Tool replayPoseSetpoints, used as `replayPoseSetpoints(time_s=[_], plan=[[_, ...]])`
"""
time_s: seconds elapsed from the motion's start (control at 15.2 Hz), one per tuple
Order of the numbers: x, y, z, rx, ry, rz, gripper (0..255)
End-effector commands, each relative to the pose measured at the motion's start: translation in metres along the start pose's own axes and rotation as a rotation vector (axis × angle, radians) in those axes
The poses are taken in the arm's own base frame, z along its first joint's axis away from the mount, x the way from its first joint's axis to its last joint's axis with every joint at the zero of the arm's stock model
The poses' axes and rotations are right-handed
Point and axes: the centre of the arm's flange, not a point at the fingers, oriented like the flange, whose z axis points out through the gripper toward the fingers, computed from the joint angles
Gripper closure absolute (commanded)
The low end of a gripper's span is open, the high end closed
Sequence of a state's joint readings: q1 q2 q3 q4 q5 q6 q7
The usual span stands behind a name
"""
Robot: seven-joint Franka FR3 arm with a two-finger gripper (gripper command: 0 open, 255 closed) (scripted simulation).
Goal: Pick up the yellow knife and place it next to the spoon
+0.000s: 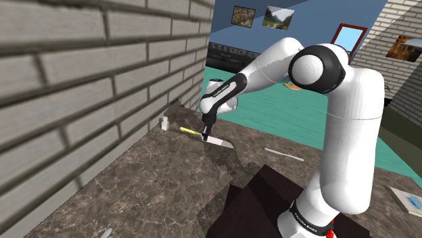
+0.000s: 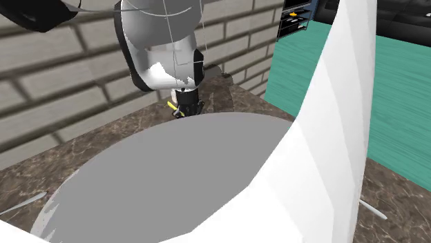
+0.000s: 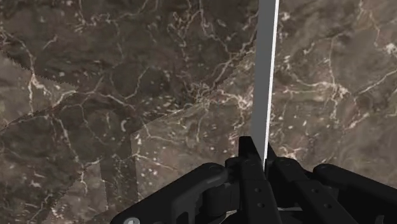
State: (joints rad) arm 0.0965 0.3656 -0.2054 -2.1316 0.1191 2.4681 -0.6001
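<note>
Gripper (image 1: 205,132) fingers pinched tight on knife (image 3: 266,76) blade; lift straight off counter (image 1: 155,176), slow, keep it from pivoting.

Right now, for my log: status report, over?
Gripper shut on the yellow-handled knife, blade clasped. Knife low at the marble counter. Small white shaker beside the handle, not touching.

The shoulder view is brightly and evenly lit: the brick wall (image 1: 67,81) and the white arm (image 1: 352,122) are softly shaded, and no glare is seen. In the second exterior view, flat grey shade with jagged borders is laid over the arm's near surfaces. The wrist view is dimmer; paler, ragged-edged patches are spread across the marble counter (image 3: 127,95), and a bright strip is caught along one edge of the knife (image 3: 264,76).
</note>
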Motion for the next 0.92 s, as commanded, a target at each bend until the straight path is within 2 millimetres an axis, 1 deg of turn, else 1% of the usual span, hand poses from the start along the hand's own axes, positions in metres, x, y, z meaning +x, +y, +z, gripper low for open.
replayPoseSetpoints(time_s=[0.0, 0.86], plan=[[0.002, -0.026, 0.001, 0.0, 0.001, 0.002, 255], [0.017, -0.197, 0.002, 0.0, 0.001, 0.002, 255]])
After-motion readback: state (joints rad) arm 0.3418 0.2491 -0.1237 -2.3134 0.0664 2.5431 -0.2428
